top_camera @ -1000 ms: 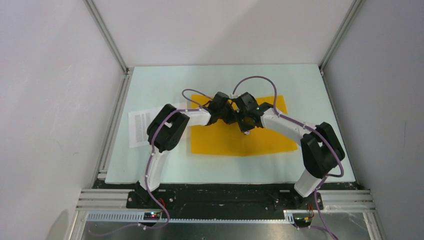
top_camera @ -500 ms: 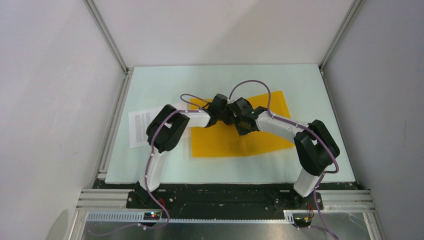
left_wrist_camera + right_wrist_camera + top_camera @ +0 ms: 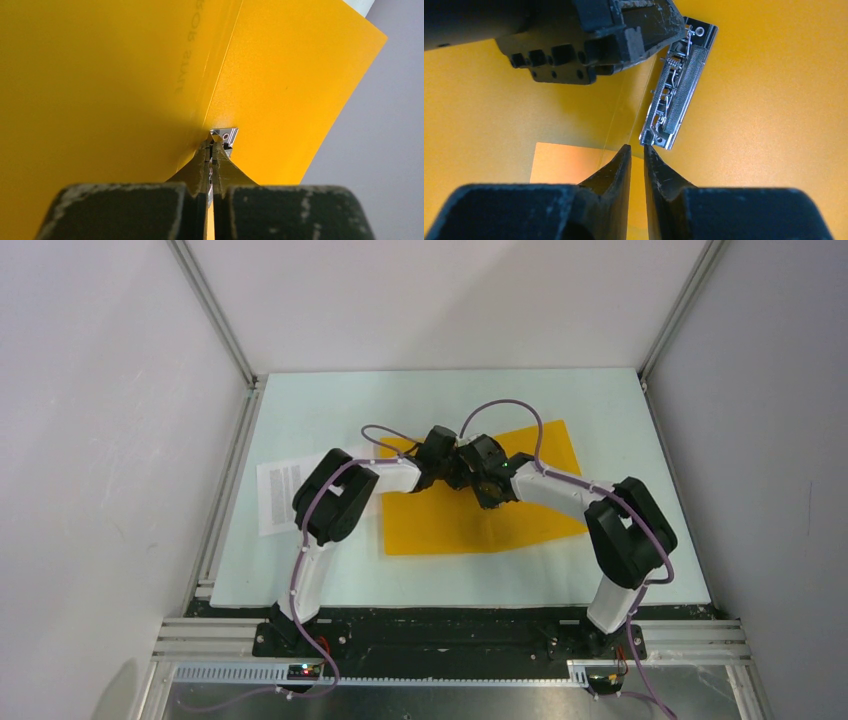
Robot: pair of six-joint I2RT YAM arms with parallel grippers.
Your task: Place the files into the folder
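Folder (image 3: 450, 530) lies open — metal clip (image 3: 676, 85) inside, files (image 3: 280, 495) outside it.

One folder (image 3: 470, 525), one metal clip (image 3: 674, 95), one pile of files (image 3: 277, 495), two arms (image 3: 325, 505) (image 3: 625, 530)

overhead plus wrist close-ups (shared folder (image 3: 470, 525))

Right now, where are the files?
In the top view the files lie flat on the left side of the table, partly hidden under the left arm at its elbow, left of the folder.
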